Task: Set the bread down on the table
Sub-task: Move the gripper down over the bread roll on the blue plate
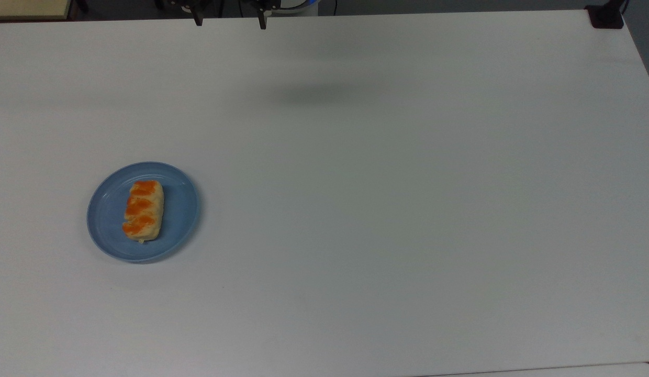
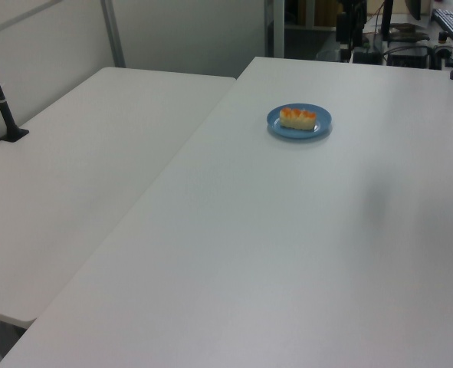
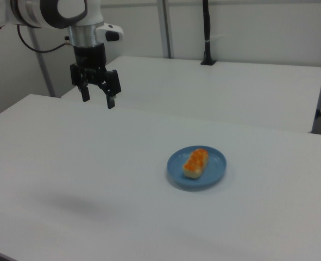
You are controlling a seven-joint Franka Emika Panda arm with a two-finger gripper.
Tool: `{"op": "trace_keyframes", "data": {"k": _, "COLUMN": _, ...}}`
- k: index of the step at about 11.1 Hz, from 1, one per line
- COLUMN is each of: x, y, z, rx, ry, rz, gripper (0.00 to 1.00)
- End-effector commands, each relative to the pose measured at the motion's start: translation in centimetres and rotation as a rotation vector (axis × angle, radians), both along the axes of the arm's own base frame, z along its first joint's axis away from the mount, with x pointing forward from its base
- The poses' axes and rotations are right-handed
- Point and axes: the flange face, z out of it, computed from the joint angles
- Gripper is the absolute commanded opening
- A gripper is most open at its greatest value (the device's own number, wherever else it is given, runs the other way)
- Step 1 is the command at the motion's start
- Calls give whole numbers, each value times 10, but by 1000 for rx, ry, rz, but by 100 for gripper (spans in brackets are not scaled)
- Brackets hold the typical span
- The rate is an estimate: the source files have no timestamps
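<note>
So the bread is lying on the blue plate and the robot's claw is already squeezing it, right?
Not quite. The bread does lie on the blue plate, but the claw isn't squeezing it. In the right view the claw hangs open in the air, well away toward the right view's left, with nothing between its fingers.

Arm above the fingers cut off by top view's upper edge

Bread lying on blue plate, white table, end effector fingers apart at top edge
</note>
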Motion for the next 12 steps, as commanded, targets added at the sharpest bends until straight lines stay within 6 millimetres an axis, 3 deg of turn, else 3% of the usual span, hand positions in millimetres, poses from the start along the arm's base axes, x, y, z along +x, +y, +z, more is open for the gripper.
{"op": "trace_keyframes", "data": {"k": 1, "x": -3, "y": -26, "z": 7, "rx": 2, "ry": -25, "rz": 53, "gripper": 100}}
{"op": "trace_keyframes", "data": {"k": 5, "x": -2, "y": -26, "z": 3, "rx": 1, "ry": -21, "rz": 56, "gripper": 100}}
{"op": "trace_keyframes", "data": {"k": 7, "x": 8, "y": -38, "z": 4, "rx": -17, "ry": -84, "rz": 37, "gripper": 100}}
{"op": "trace_keyframes", "data": {"k": 10, "x": 47, "y": -92, "z": -39, "rx": -107, "ry": -166, "rz": -33, "gripper": 100}}
{"op": "trace_keyframes", "data": {"k": 12, "x": 75, "y": -133, "z": -92, "rx": -158, "ry": -197, "rz": -23, "gripper": 100}}
